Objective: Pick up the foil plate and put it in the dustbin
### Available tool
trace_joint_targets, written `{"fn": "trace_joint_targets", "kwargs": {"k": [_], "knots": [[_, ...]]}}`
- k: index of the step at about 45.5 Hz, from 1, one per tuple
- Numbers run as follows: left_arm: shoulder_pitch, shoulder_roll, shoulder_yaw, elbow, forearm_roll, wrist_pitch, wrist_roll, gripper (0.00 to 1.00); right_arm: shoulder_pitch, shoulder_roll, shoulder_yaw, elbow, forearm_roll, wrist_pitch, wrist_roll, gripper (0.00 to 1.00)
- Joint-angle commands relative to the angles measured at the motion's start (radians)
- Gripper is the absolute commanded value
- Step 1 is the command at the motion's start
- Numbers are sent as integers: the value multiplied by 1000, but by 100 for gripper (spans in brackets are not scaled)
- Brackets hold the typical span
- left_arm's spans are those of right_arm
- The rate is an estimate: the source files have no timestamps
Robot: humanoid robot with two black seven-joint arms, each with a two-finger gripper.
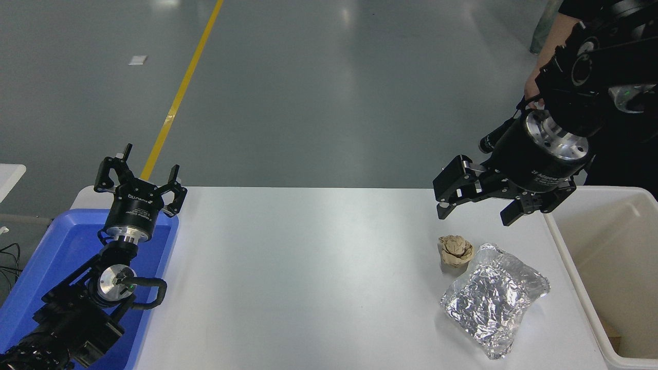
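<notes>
The crumpled silver foil plate (493, 299) lies on the white table (308, 277) at the lower right, close to the dustbin (576, 272), a cream-white tub at the right edge. My right gripper (475, 216) hangs open above the table, a little behind and above the foil plate, with nothing between its fingers. At the lower left my left gripper (141, 177) is parked open over a blue tray, holding nothing.
A small tan crumpled paper ball (455, 250) sits just behind the foil plate, almost touching it. The shallow blue tray (67, 252) stands at the table's left end. A person stands at the top right behind my right arm.
</notes>
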Motion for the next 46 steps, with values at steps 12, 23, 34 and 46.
{"fn": "trace_joint_targets", "kwargs": {"k": [12, 23, 34, 46], "knots": [[0, 0, 0, 0, 0, 0, 0, 98, -1, 4, 0, 0, 0, 0, 0, 100], [0, 0, 0, 0, 0, 0, 0, 98, -4, 2, -1, 0, 0, 0, 0, 100], [0, 0, 0, 0, 0, 0, 0, 98, -16, 2, -1, -4, 0, -2, 0, 100], [0, 0, 0, 0, 0, 0, 0, 98, -16, 2, -6, -12, 0, -2, 0, 100]]}}
